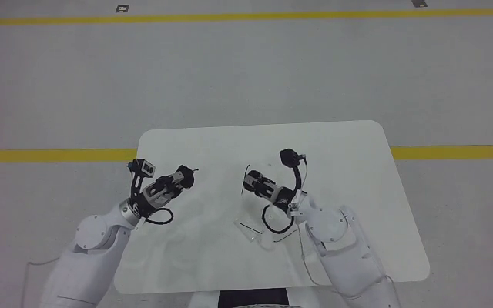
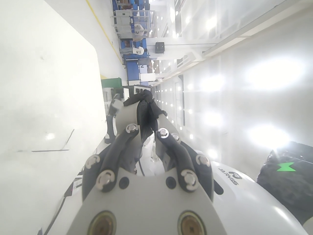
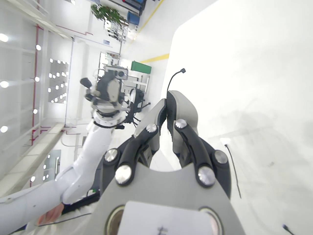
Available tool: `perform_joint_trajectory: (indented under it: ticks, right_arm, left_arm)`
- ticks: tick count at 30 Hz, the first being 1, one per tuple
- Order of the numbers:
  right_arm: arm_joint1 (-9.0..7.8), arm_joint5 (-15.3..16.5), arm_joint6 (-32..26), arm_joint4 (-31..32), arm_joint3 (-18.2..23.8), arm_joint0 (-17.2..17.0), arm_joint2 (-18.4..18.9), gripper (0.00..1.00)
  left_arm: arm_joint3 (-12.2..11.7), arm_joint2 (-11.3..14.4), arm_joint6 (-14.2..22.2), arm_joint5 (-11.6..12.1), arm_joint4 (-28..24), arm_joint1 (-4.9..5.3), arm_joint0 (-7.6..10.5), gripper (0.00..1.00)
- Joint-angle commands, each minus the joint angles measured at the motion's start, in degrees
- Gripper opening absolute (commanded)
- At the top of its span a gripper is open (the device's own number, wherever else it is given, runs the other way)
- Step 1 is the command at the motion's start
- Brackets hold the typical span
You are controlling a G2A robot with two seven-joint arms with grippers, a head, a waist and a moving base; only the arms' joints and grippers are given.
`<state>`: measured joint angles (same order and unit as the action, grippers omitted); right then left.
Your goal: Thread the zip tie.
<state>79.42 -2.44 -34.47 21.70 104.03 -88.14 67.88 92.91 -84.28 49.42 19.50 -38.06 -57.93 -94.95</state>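
Fig.: R gripper (image 3: 166,105) clenched on zip tie (image 3: 172,78), head poking out beyond it, above table (image 1: 347,154). L gripper (image 2: 146,101) clenched too, poss. on sth thin. Tie's light, springy, slick: you'd pinch nr its end.

A white counter (image 1: 347,154) with rounded corners carries a thin black zip tie (image 1: 248,227) near its front edge, a second tie (image 1: 285,236) just beside it.

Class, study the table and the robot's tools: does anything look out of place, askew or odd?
Nothing is damaged or spilled, but loose zip ties lie at mismatched angles on the table by the right arm. The zip tie pinched in the right tool bends sideways past its tips.
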Motion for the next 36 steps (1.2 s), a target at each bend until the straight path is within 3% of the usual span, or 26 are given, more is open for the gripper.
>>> perform_joint_trajectory:
  ticks: [1,11,29,36]
  right_arm:
    - [0.25,-0.49,2.86,-1.37,-0.15,0.65,-0.97,0.0]
    - [1.49,-2.5,8.39,-3.03,-3.23,6.36,-7.52,0.0]
    - [1.49,-2.5,8.39,-3.03,-3.23,6.36,-7.52,0.0]
    - [1.93,-3.55,14.63,-2.27,-2.99,7.2,-9.08,0.0]
  left_arm:
    - [-1.1,0.16,0.71,-0.02,0.31,-0.11,0.28,0.0]
    - [-5.13,1.92,4.0,-0.02,-1.41,-1.45,2.52,0.0]
    - [-5.13,1.92,4.0,-0.02,-1.41,-1.45,2.52,0.0]
    - [-5.44,2.04,3.63,-0.73,-0.91,-1.4,2.65,0.0]
